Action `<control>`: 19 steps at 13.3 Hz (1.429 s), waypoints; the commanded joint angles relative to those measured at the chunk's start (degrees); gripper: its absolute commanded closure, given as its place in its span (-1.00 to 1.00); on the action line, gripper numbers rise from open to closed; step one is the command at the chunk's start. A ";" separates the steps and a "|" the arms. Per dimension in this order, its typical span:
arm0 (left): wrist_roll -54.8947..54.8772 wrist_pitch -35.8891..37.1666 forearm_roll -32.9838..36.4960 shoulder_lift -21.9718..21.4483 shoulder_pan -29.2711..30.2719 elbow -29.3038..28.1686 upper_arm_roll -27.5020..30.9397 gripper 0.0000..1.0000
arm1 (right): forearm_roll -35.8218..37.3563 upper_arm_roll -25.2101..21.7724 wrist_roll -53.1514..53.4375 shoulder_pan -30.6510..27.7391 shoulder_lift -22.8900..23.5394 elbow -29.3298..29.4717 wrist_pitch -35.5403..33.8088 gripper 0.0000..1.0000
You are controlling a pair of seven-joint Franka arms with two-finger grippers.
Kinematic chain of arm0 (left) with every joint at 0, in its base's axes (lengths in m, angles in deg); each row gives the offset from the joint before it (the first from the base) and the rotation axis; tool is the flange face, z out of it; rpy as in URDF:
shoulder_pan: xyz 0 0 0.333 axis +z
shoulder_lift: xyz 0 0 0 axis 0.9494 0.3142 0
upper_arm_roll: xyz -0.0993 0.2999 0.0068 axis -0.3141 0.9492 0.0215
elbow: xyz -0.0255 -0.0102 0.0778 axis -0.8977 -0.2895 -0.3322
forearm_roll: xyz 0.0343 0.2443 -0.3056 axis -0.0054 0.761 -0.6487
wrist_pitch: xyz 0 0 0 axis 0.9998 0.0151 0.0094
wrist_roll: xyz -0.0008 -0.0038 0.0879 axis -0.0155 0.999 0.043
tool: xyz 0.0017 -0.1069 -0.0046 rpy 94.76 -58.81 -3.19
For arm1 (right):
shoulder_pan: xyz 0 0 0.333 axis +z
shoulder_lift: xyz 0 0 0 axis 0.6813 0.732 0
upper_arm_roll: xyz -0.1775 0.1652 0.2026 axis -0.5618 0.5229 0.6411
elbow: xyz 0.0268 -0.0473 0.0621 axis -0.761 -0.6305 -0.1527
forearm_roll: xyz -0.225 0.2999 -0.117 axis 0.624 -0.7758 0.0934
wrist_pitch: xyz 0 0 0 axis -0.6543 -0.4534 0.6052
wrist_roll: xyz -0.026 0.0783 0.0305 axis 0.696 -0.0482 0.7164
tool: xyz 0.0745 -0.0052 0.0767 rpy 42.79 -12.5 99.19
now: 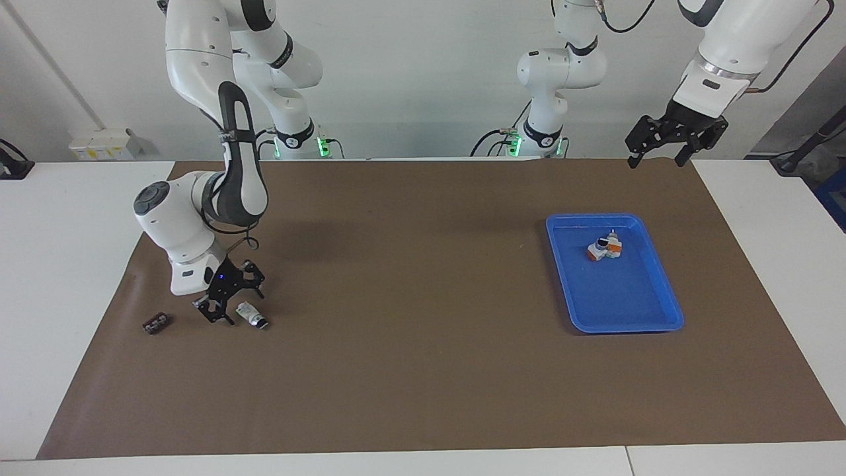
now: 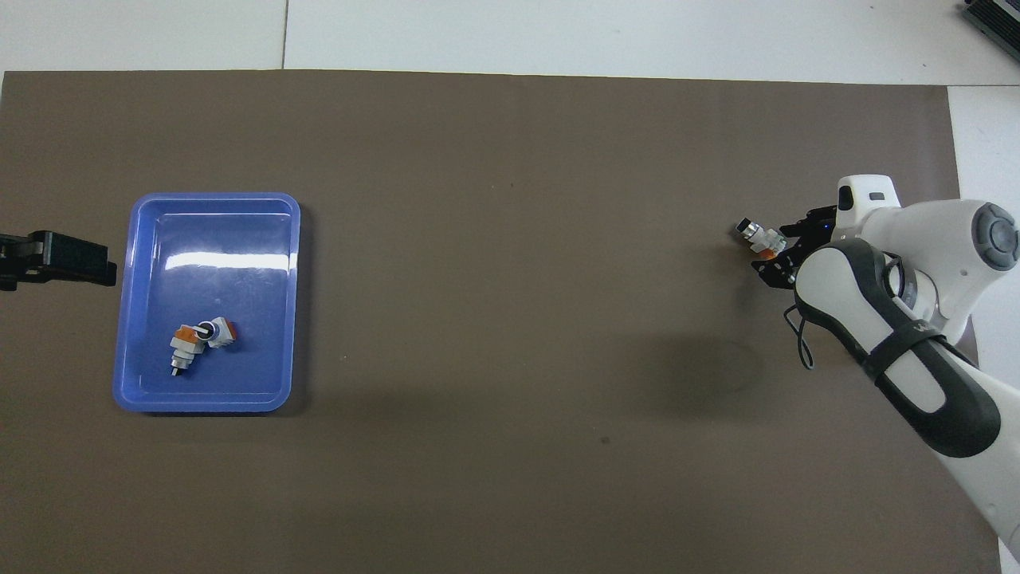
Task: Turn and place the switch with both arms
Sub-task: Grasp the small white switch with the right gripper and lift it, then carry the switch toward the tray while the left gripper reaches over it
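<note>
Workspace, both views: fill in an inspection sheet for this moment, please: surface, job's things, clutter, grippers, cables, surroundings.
Surface: brown mat over a white table.
Job's things: switch lies on the mat at the right arm's end; blue tray at the left arm's end holds two white-and-orange parts, touching each other.
Clutter: small dark part on the mat beside the switch.
Grippers: right gripper is down at the switch, one finger on each side of its white end; grip not confirmed. Left gripper waits open, raised high by the blue tray's outer side.
Cables: black cable loops at the right wrist; black cables at both arm bases.
Surroundings: pale wall; white box at the wall.
</note>
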 commanded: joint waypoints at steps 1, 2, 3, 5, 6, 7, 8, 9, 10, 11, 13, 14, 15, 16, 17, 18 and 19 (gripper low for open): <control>-0.37 0.33 0.01 -1.45 0.12 -1.38 0.26 -1.00 | -1.67 0.26 -1.40 0.72 0.41 -0.24 1.98 0.33; -0.37 0.41 0.01 -1.54 0.12 -1.47 0.26 -1.00 | -1.67 0.26 -1.40 0.81 0.41 -0.24 2.07 0.99; -0.37 0.50 0.01 -1.54 0.12 -1.47 0.17 -1.00 | -1.76 0.26 -0.96 0.81 0.41 -0.06 1.81 1.00; -0.19 0.32 0.01 -1.54 0.12 -1.47 0.17 -1.00 | -0.54 0.26 0.37 1.77 -0.11 0.11 0.58 1.00; -0.11 0.15 0.01 -1.54 0.12 -1.38 0.17 -1.00 | -0.53 0.35 -6.25 2.30 -1.07 0.38 -1.17 1.00; -0.11 0.24 0.01 -1.54 0.12 -1.47 0.17 -1.00 | -0.97 0.35 -11.36 2.74 -2.13 1.51 -3.36 1.00; -0.02 0.06 0.01 -1.45 0.12 -1.38 0.17 -1.00 | -1.49 0.61 -14.37 2.75 -2.83 3.61 -6.95 1.00; -0.02 -0.37 0.01 -1.45 0.04 -1.38 0.08 -1.00 | -2.02 2.18 -16.93 2.66 -3.71 4.85 -10.20 1.00; -0.02 -0.55 0.01 -1.45 -0.14 -1.38 0.17 -1.00 | -5.51 5.15 -18.17 2.66 -5.46 5.73 -11.45 1.00; -0.02 -0.64 0.01 -1.45 -0.23 -1.47 0.08 -1.00 | -11.11 7.53 -18.36 2.75 -6.78 5.74 -13.12 1.00; -0.10 -1.78 -0.17 -1.54 -0.05 -2.60 0.08 -1.00 | -20.44 14.81 -18.18 2.84 -7.50 6.18 -15.68 1.00; 0.24 -1.87 -0.61 -2.06 -0.05 -3.22 0.00 -1.00 | -23.79 18.42 -17.31 2.75 -8.11 6.44 -16.03 1.00; 1.29 -1.79 -1.57 -2.76 0.12 -4.62 0.00 -1.00 | -28.00 22.11 -14.95 2.83 -8.90 6.44 -15.95 1.00; 2.95 -1.87 -4.71 -3.47 0.21 -5.85 0.34 -1.00 | -30.13 25.63 -10.49 3.27 -10.47 6.79 -14.82 1.00; 4.80 -1.79 -7.79 -4.17 0.56 -7.25 0.43 -0.97 | -30.15 26.97 -6.18 5.10 -10.92 8.19 -13.50 1.00; 6.47 -1.52 -11.12 -4.52 1.43 -7.88 0.44 -0.87 | -30.24 26.98 -3.53 8.08 -11.71 8.72 -10.70 1.00; 7.88 -1.26 -14.11 -4.70 1.79 -8.23 0.44 -0.82 | -30.24 26.98 -0.81 10.55 -12.24 8.81 -7.37 1.00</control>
